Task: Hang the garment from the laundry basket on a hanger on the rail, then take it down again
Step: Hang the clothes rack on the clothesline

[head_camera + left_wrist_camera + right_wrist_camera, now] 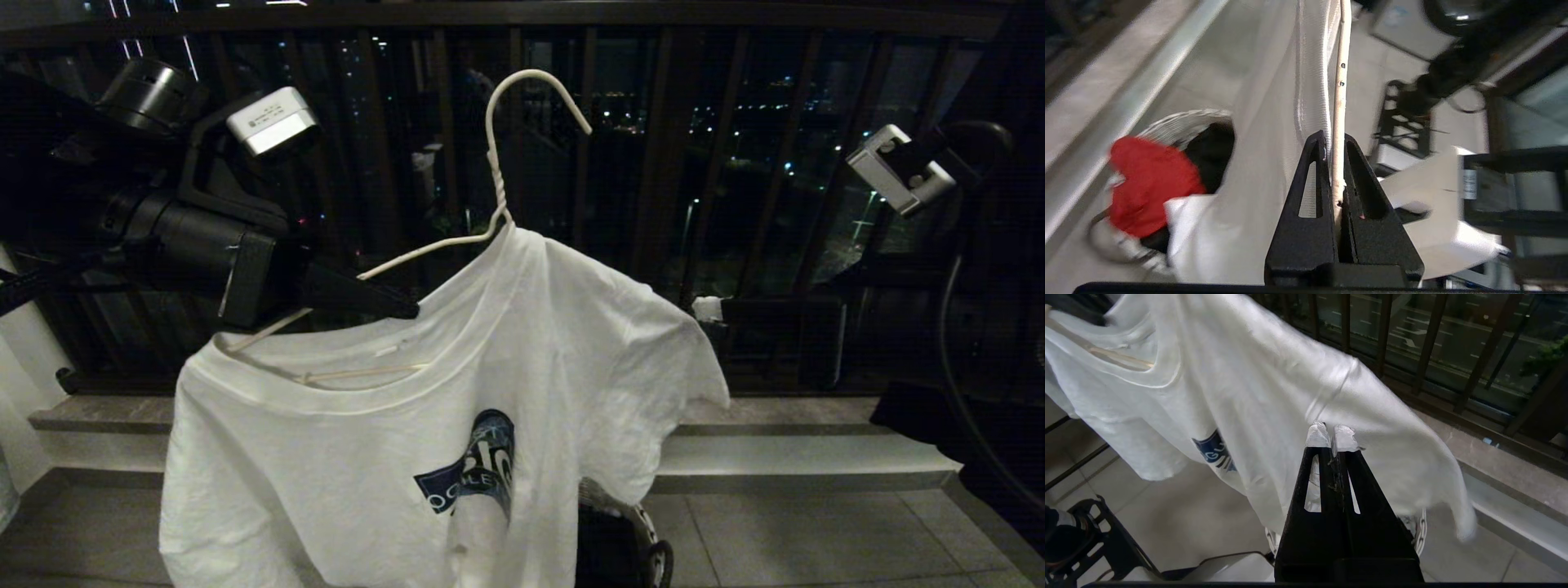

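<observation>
1. Nearest the head camera, the left gripper [408,310] reaches in from the left, clenched on the bare arm of the hanger [493,175]; in the left wrist view its fingers [1310,179] pinch the pale wire.
2. White garment [506,359] drapes over the hanger's other arm, the blue logo facing the robot; the neckline hangs slack below the left gripper.
3. Hanger's hook stands free in front of the dark balcony railing [669,163].
4. Right gripper [1333,439] is clamped shut on nothing, its tips right at the garment's sleeve.
5. Below, the laundry basket [1180,122] sits on the tiled floor [775,531], holding a red cloth [1147,183].
</observation>
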You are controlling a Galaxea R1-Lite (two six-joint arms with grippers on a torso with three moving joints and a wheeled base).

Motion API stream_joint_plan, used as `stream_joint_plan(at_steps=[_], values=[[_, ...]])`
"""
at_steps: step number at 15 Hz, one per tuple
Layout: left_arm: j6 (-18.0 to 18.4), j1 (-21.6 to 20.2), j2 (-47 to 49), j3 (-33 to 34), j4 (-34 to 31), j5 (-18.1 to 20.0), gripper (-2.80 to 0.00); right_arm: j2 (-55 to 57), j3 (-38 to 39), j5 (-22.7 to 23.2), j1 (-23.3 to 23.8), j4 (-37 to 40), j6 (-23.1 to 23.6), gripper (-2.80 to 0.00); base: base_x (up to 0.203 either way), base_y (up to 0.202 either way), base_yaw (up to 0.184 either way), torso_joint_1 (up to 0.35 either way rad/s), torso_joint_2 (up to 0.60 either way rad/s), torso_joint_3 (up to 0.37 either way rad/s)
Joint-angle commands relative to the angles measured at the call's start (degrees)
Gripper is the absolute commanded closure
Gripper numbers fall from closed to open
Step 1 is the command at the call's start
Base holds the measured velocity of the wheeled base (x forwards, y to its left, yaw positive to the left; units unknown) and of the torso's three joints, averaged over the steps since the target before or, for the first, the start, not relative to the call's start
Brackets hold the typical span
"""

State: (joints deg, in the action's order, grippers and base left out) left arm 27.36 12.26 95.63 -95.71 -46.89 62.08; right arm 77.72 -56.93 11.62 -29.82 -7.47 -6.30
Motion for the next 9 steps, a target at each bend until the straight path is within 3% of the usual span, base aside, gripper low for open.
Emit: stream_joint_plan(at_steps=[1,9], values=[[0.67,0.57,-0.53,1.45,-0.23,2.96,0.0,-1.06,0.42,0.11,0.52,-0.18,0.51,0.0,0.0,0.0,0.0,0.0,0.0,0.0],[0.49,3.38,-2.02,3.68,-0.4,3.31,0.0,-3.54,-0.02,0.16,6.57,-1.09,2.7,0.0,0.0,0.0,0.0,0.0,0.0,0.0]])
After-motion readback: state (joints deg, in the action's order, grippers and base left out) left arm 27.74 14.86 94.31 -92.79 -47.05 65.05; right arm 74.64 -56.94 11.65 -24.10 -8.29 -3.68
